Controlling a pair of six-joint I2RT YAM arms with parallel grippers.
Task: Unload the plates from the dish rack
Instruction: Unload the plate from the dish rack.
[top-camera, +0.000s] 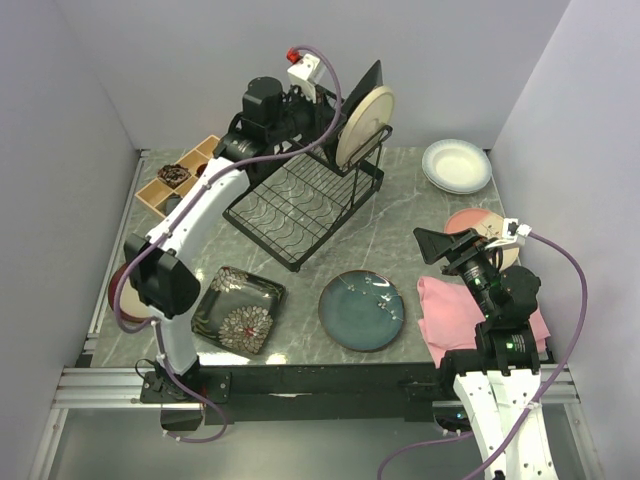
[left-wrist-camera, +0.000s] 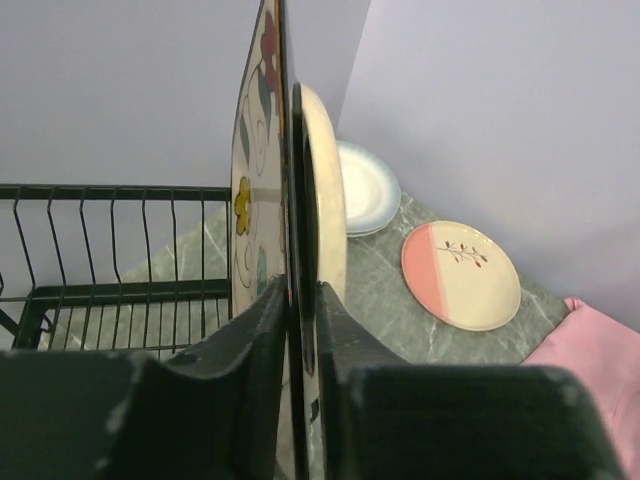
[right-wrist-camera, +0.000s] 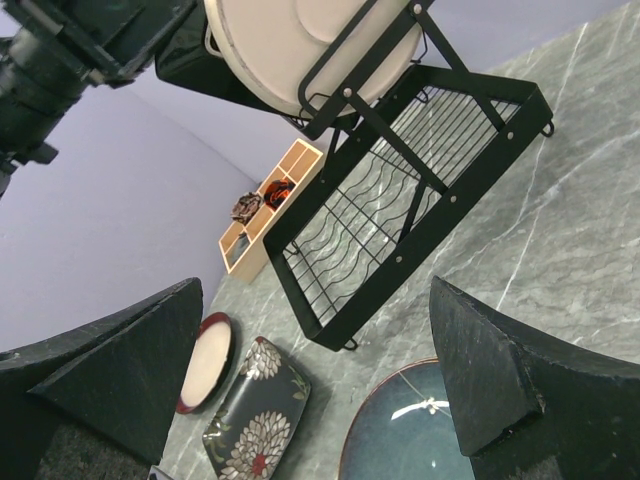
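Upright in the dish rack (top-camera: 290, 215) stand a cream square flowered plate (left-wrist-camera: 250, 200) and, just beside it, a round cream plate (left-wrist-camera: 325, 200). The left fingers (left-wrist-camera: 255, 370) sit close on either side of the square one's rim, though whether they pinch it cannot be told; the right fingers (right-wrist-camera: 480, 370) hang wide apart, empty. The next move likely calls for opening the left fingers wider and backing clear of the rack

The left arm (top-camera: 190, 225) has glossy white links between bulky black joint housings, with a lavender cable (top-camera: 262, 157) strung along it. At its far end sits a white block (top-camera: 306, 70) with a red cap. The right arm (top-camera: 505, 300) is black above white lower links and carries a second cable (top-camera: 580, 290). The left tool (left-wrist-camera: 303, 300) and right tool (right-wrist-camera: 316, 290) have matte black, wedge-shaped fingers.
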